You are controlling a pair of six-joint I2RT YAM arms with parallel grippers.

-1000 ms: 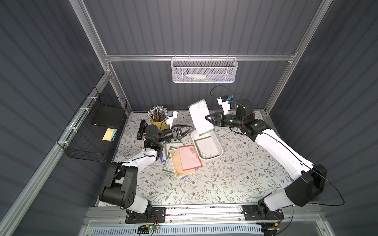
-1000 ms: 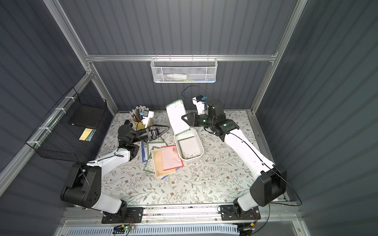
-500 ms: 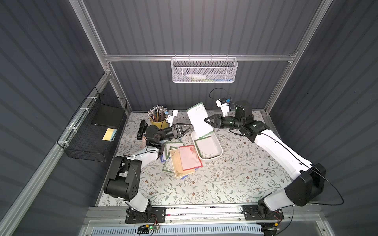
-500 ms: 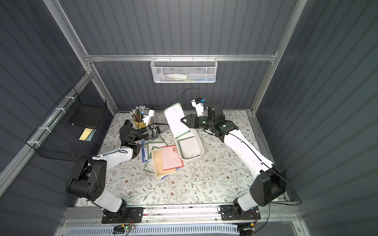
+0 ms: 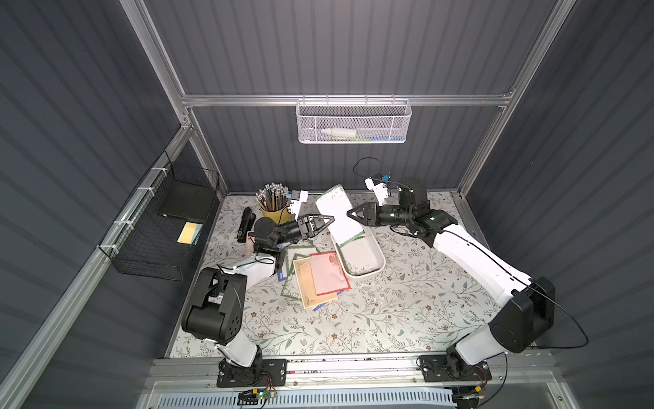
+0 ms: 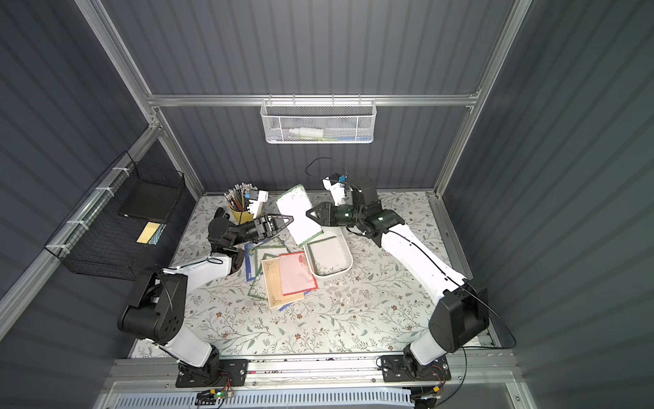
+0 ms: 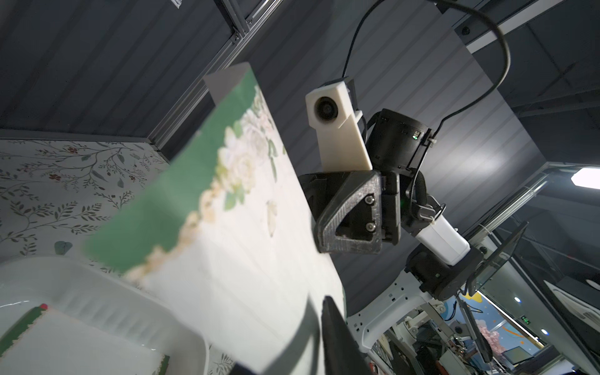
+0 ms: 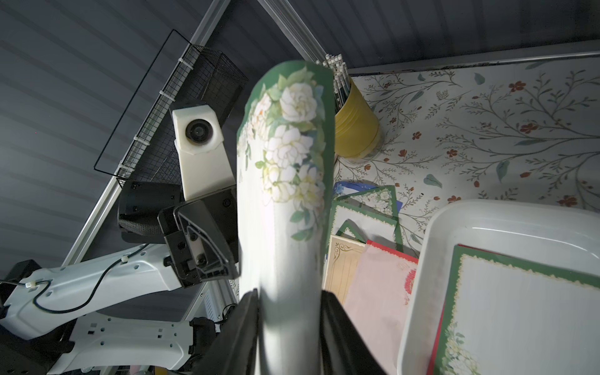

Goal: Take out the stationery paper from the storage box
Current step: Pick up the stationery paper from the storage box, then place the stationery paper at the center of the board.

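Green-bordered sheet (image 5: 338, 216) curled upright above white storage box (image 5: 366, 275).

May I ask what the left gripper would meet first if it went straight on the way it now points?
The raised green-bordered sheet that the right gripper holds above the box; the left gripper looks to be at its edge, though depth is unclear.

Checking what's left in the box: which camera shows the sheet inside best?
Right wrist view: the green-bordered sheet in the storage box is close and sharp. Both top views show it small, partly behind the lifted sheet; left wrist, only a blurred corner.
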